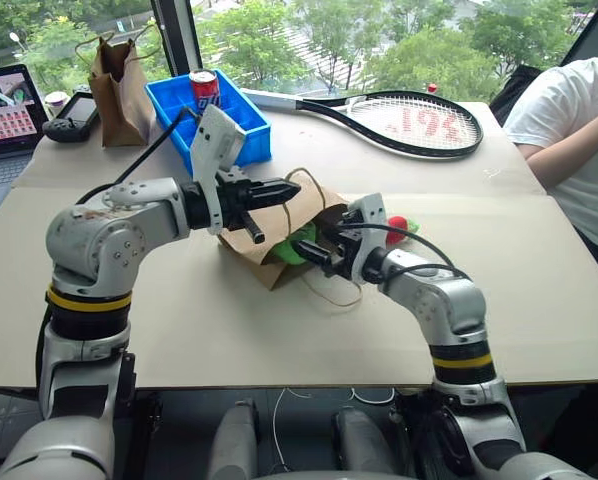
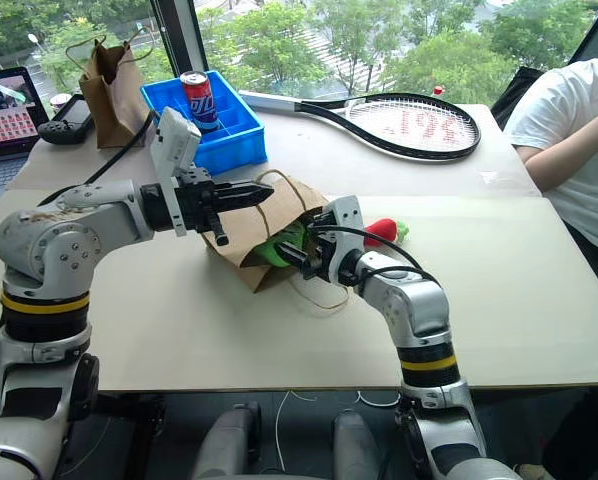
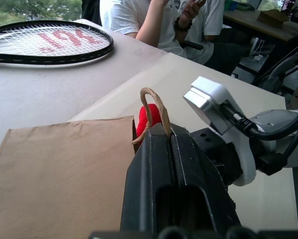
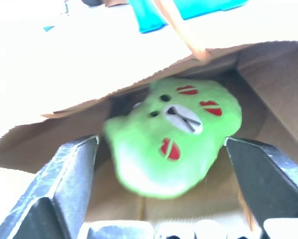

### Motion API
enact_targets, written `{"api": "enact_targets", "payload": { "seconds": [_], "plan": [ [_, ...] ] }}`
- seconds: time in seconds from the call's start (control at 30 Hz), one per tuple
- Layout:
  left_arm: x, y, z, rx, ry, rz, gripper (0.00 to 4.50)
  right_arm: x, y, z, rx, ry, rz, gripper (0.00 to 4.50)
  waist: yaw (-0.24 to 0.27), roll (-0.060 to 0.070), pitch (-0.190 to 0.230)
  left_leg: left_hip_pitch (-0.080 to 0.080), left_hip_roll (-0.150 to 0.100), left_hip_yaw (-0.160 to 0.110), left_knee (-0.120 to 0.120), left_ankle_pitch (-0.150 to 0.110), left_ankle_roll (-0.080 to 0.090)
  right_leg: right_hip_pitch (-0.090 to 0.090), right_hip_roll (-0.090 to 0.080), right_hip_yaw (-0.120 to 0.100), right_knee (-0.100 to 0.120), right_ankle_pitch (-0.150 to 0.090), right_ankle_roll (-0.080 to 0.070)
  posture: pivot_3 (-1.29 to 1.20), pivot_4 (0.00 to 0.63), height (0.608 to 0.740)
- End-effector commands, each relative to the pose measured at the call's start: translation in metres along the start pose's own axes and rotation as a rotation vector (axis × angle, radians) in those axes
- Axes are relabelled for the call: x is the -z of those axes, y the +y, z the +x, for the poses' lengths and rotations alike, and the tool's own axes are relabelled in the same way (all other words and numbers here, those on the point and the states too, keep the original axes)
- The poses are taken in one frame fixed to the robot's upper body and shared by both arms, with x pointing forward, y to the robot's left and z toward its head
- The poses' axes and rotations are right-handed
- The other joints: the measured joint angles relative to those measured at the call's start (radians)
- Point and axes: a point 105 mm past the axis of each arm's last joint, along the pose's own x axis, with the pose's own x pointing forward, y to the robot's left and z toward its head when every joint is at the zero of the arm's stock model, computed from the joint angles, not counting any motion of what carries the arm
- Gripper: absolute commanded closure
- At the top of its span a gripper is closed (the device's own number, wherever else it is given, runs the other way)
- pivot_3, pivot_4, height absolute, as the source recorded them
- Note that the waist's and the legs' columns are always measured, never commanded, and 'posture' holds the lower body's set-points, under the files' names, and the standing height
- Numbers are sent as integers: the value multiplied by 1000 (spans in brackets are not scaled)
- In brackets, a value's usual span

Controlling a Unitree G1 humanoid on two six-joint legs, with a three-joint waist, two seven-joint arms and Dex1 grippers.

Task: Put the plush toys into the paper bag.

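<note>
At frame centre: paper bag [image 1: 264,240] lying on its side, green plush toy [image 4: 174,134] inside its mouth.

Left gripper [image 1: 279,192], fingers shut on the twine handle [image 3: 151,107], lifts the upper lip, apparently to hold the mouth open. Right gripper [image 1: 317,252] sits at the opening, jaws spread wide either side of the green toy, gripping nothing. Red chili toy [image 1: 401,225] lies on the table [image 1: 539,300] just right of the bag, beside the right arm, not yet bagged. Open tabletop spreads lower right; blue bin [image 1: 239,110], racket [image 1: 419,122] and a seated person [image 1: 579,120] occupy the upper frame.

Silver arms, yellow-black bands, black cables, black pincer [image 1: 279,192] fingers.
</note>
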Motion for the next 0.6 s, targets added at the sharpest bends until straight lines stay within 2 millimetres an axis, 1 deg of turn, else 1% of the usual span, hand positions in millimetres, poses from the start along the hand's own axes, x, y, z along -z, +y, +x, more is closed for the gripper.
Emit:
{"api": "enact_targets", "payload": {
  "seconds": [0.03, 0.07, 0.1, 0.17, 0.2, 0.23, 0.3, 0.37, 0.43, 0.5, 0.6],
  "plan": [
    [-10, -2, -2, 0, -36, 40, 4500, -16, -4, -34, -11, 12, -71, 46, 2, 0, 0, 0, 0, 0, 0, 0, 0, 0, 0, 0, 0, 0, 0, 0, 150, 731],
    [-10, -2, -2, 0, -37, 40, 4500, -17, -15, -43, 35, 37, -105, 46, 3, 0, 0, 0, 0, 0, 0, 0, 0, 0, 0, 0, -1, 0, 0, 0, 150, 731],
    [-11, -3, -2, 0, -41, 38, 4500, -19, -34, -54, 111, 60, -157, 46, 8, 0, 0, 0, 0, 0, 0, 0, 0, 0, 0, 0, -1, 0, -1, 0, 150, 731],
    [-11, -3, -2, 0, -45, 36, 4500, -25, -63, -66, 222, 64, -192, 46, 9, 0, 0, 0, -1, 2, 1, -1, -2, 1, -2, 0, -2, -3, -5, 0, 150, 731],
    [-11, -3, -2, 0, -46, 35, 4500, -27, -77, -69, 270, 66, -204, 46, 8, 0, 0, 0, -1, 3, 1, -3, -5, 1, -2, 0, -3, -3, -6, 0, 150, 731],
    [-11, -4, -1, 1, -47, 33, 4500, -28, -93, -68, 316, 57, -203, 46, 6, 0, 0, 0, -1, 3, 1, -3, -5, 2, -3, 0, -4, -3, -6, 0, 150, 731],
    [-10, -4, -1, 2, -48, 30, 4500, -25, -116, -62, 382, 56, -216, 46, -1, 0, 0, 1, -1, 3, 2, -2, -3, 1, -2, 0, -4, -3, -6, 0, 150, 731],
    [-11, -4, -1, 2, -48, 29, 4500, -20, -130, -54, 405, 64, -226, 46, -10, 0, 0, 2, -1, 3, 1, 0, 1, 1, -2, 0, -3, 0, -1, 0, 150, 731],
    [-11, -4, 0, 1, -50, 30, 4500, -14, -138, -42, 399, 67, -211, 46, -14, 0, 0, 2, -1, 2, 0, 1, 1, 2, -1, 1, -3, 1, 0, 0, 150, 731],
    [-13, -4, -2, -5, -54, 34, 4500, -2, -146, -26, 406, 67, -175, 46, -20, 0, 0, 2, -1, 1, 0, 1, 1, 2, 0, 1, -3, 0, 0, 0, 150, 731],
    [-14, -4, -5, -19, -54, 37, 4500, 17, -149, -15, 400, 99, -148, 737, -23, 0, 0, 1, -1, 0, -1, 1, 1, 2, 0, 1, -3, 0, 1, 0, 150, 731]
  ]
}}
